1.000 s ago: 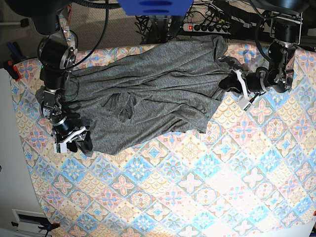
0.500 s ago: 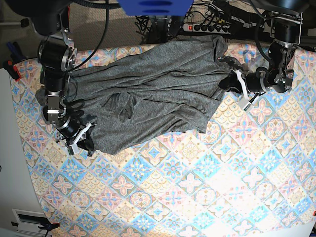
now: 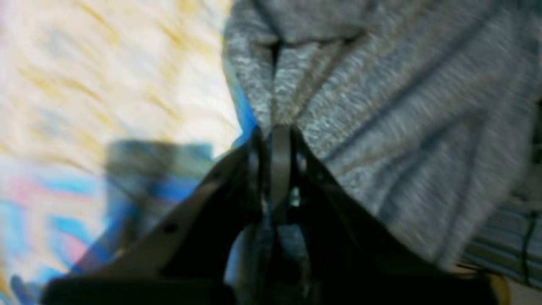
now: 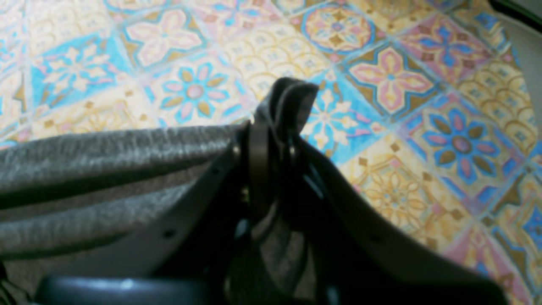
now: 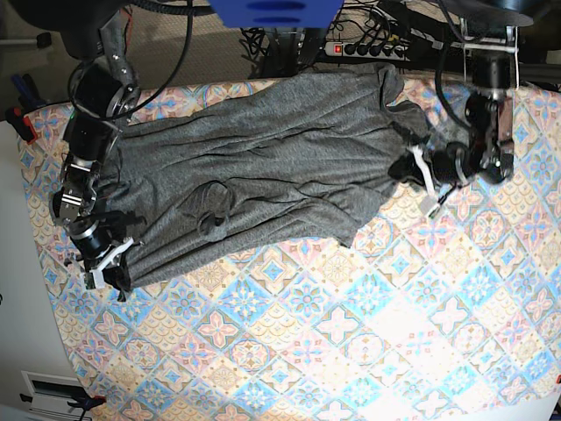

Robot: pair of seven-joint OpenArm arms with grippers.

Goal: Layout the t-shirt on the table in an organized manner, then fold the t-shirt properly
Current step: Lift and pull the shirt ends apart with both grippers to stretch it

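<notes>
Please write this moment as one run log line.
phase: spreading | left gripper: shut on t-shirt | right gripper: shut on t-shirt | t-shirt: wrinkled on table

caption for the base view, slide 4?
Both grippers, left and right, pinch opposite ends of the t-shirt over the table.

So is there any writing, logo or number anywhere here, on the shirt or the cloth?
None can be read.
T-shirt: plain grey, no print or label showing.
Table cloth: only flower and tile patterns, no words.
Power strip behind the table: any markings too small to read.
</notes>
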